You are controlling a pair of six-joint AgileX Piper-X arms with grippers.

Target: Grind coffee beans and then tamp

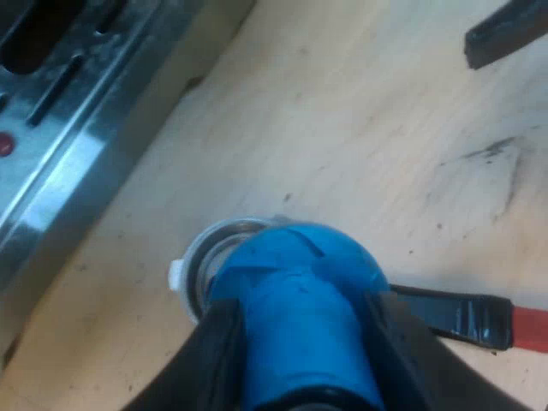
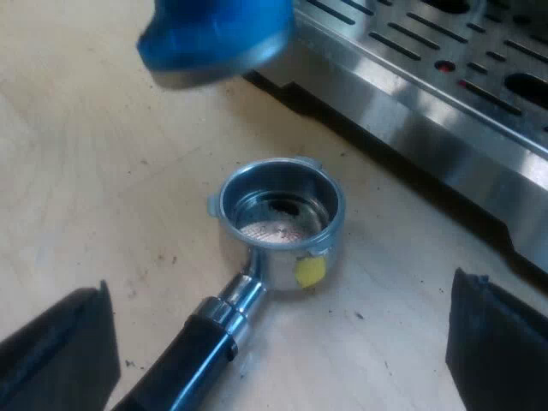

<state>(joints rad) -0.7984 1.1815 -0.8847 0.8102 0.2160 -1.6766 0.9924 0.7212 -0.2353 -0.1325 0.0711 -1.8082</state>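
My left gripper [image 1: 301,347] is shut on the blue tamper [image 1: 291,274], holding it just over the basket of the metal holder [image 1: 212,250]. The holder [image 2: 278,214] lies loose on the wooden table, and its basket holds only a thin brown residue. A yellow tab [image 2: 310,271] sticks to the basket's side. Its dark handle [image 1: 454,312] ends in red [image 1: 533,327]. In the right wrist view the tamper [image 2: 214,38] hangs above and a little aside of the basket. My right gripper [image 2: 278,351] stands wide open over the handle [image 2: 184,355], touching nothing.
The espresso machine's steel drip tray [image 2: 428,94] with its slots lies close beside the holder, its edge [image 1: 77,171] running along the wooden table [image 1: 360,145]. A black finger of the other arm [image 1: 507,32] hovers over the table beyond the handle.
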